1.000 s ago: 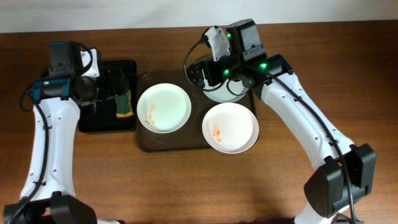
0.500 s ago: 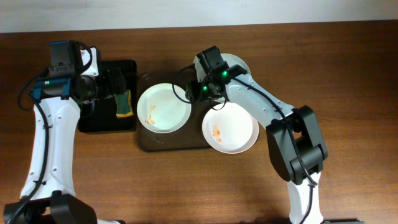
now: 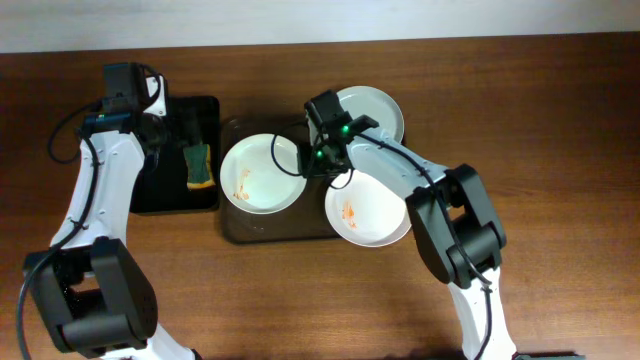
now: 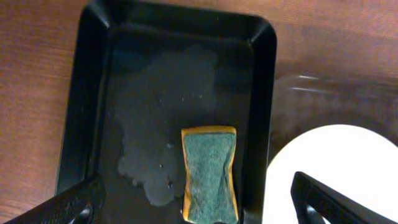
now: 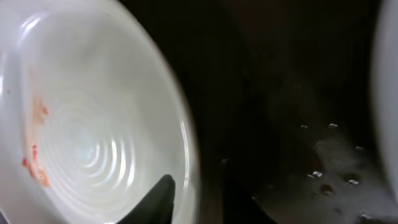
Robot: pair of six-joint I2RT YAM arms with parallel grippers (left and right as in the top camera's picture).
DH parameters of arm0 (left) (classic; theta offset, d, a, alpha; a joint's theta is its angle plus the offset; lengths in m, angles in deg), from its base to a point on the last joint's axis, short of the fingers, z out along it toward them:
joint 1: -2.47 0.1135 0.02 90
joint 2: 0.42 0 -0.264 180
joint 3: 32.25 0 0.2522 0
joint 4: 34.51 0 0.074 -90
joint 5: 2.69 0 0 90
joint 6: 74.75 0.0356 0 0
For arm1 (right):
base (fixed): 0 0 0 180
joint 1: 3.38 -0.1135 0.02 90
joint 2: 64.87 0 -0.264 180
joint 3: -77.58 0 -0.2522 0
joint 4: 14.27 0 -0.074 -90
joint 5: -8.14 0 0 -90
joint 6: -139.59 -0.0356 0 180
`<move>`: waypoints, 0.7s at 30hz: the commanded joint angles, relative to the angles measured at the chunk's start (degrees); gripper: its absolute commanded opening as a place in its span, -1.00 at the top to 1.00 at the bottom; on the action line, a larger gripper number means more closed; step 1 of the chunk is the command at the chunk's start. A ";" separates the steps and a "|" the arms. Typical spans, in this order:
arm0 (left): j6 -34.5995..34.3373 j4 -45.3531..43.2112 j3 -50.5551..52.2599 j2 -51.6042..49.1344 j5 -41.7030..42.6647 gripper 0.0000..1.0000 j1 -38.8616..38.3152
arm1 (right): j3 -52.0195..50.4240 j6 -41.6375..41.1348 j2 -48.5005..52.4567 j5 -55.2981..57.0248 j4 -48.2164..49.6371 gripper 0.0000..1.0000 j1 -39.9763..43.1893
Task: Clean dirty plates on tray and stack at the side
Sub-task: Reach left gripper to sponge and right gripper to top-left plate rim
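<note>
The dark brown tray (image 3: 235, 225) holds a smeared white plate (image 3: 255, 172) on its left and a second smeared plate (image 3: 375, 205) on its right, overhanging the rim. A third plate (image 3: 375, 110) lies at the tray's back right corner. My right gripper (image 3: 315, 165) is at the left plate's right rim. In the right wrist view that plate (image 5: 81, 124) has its rim between the gripper (image 5: 199, 196) jaws, one finger inside the plate and one outside, closing on it. My left gripper (image 3: 183, 135) hangs wide open above a green-yellow sponge (image 4: 209, 174), holding nothing.
The sponge (image 3: 198, 165) lies in a smaller black tray (image 3: 150, 195) with a wet patch, left of the brown tray. The right arm reaches across the brown tray's back. Bare wooden table (image 3: 300, 300) lies in front and to the right.
My right gripper left the back plate, moved left to the left plate's rim and is closing on it. The left arm shifted slightly back and right above the black tray.
</note>
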 commanded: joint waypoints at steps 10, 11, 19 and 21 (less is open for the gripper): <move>0.63 -1.64 -1.20 -7.80 -1.01 -0.67 -0.57 | 0.85 -1.07 1.86 0.87 0.07 0.92 -0.57; 0.61 -1.62 -1.20 -8.61 -0.98 -0.61 -0.81 | 0.85 -1.07 1.86 0.87 0.07 0.92 -0.57; -4.48 2.29 -1.20 -10.75 -0.81 -0.22 -2.19 | 0.85 -1.29 1.86 0.68 0.04 0.92 -0.57; -4.46 2.69 -1.20 -11.28 -0.98 -0.06 -2.58 | 0.85 -1.97 1.86 0.66 0.07 0.92 -0.55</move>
